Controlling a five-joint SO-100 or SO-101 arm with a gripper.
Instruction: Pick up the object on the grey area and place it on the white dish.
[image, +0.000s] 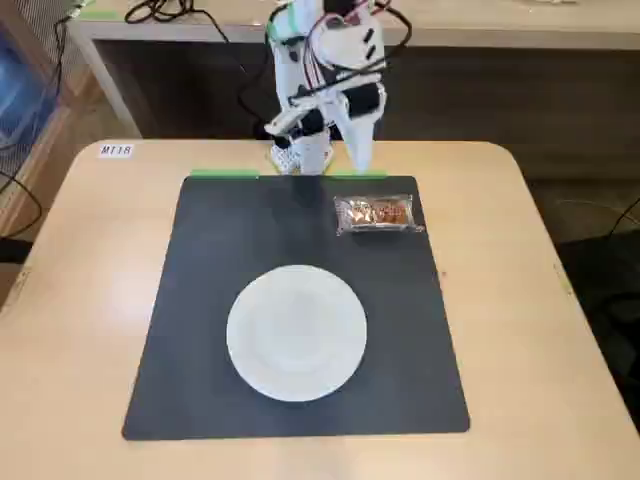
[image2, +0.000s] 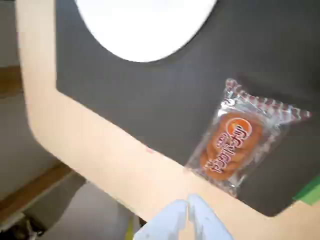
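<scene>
- We see the gripper (image2: 187, 212) at the bottom edge of the wrist view with its pale fingers pressed together, pinching nothing; in the fixed view the arm is folded up beyond the far edge of the grey area (image: 200, 300).
- The object (image: 378, 214) lies flat on the grey area, near that mat's far corner on the right of the fixed view, well apart from the white dish (image: 297, 331), which sits nearer the mat's middle.
- We judge the fingers must spread before descending, or they will shove the packet off the mat.
- Its slick wrapper and crimped ends (image2: 260, 102) could slip from a shallow pinch.
- A low carry could clip the dish rim.
</scene>
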